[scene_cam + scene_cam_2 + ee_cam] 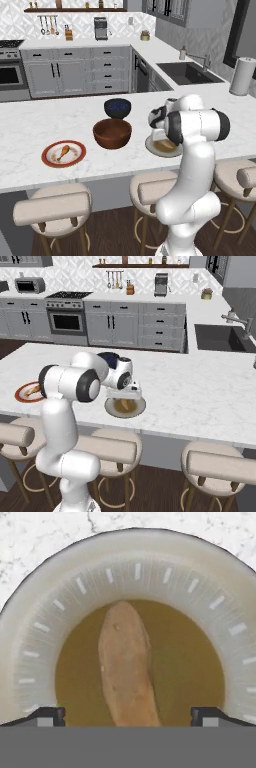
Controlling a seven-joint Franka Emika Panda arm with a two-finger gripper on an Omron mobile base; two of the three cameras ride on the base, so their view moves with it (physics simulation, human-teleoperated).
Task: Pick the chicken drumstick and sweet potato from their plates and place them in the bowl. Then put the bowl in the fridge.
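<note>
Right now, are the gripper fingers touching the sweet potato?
Apart. In the hand view the two fingertips stand wide on either side of the sweet potato, with bare plate showing between each tip and it.

Home kitchen: marble island counter (30, 125) with padded bar stools (52, 207), grey cabinets (75, 70), built-in oven (65, 321), sink with faucet (192, 70), coffee machine (101, 28), hanging utensils (48, 24).

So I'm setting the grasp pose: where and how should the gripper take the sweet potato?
Grip the sweet potato across its narrow middle, coming straight down from above. It lies flat, lengthwise between the open fingertips, on the plate, so they would close on its long sides.
</note>
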